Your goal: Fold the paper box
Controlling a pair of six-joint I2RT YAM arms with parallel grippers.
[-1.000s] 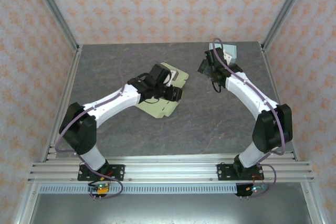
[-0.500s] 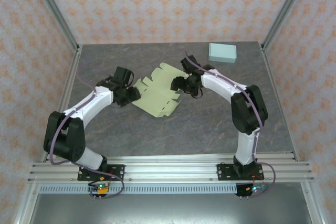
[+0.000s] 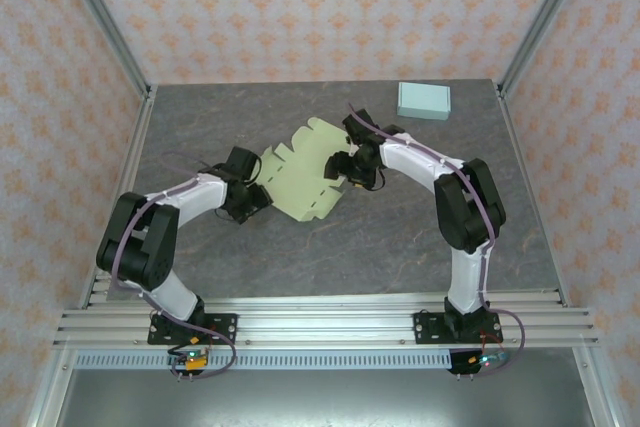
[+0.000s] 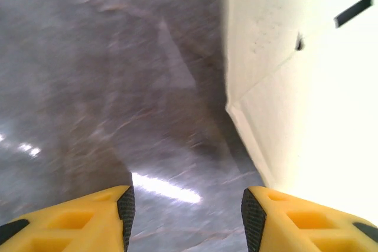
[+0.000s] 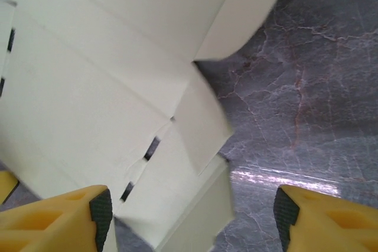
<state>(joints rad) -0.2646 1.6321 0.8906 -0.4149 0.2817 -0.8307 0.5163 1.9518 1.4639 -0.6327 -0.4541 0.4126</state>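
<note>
From above, the flat paper box blank [image 3: 305, 172] lies unfolded on the table [image 3: 400, 237]. The left gripper [image 3: 250, 199] is at the blank's left edge and the right gripper [image 3: 345, 165] at its right edge.

In the left wrist view, the jaws stand apart and empty, just beside the blank.

In the right wrist view, the jaws stand apart over a side flap [image 5: 201, 128].

The step in hand seems to be the first grasp. Next, the flap probably has to be pinched and raised.

pale blue box [image 3: 423, 100]: back right | table [image 3: 400, 237]: grey marble

Patterned walls [image 3: 320, 7], grey marbled table [image 3: 400, 237]
</note>
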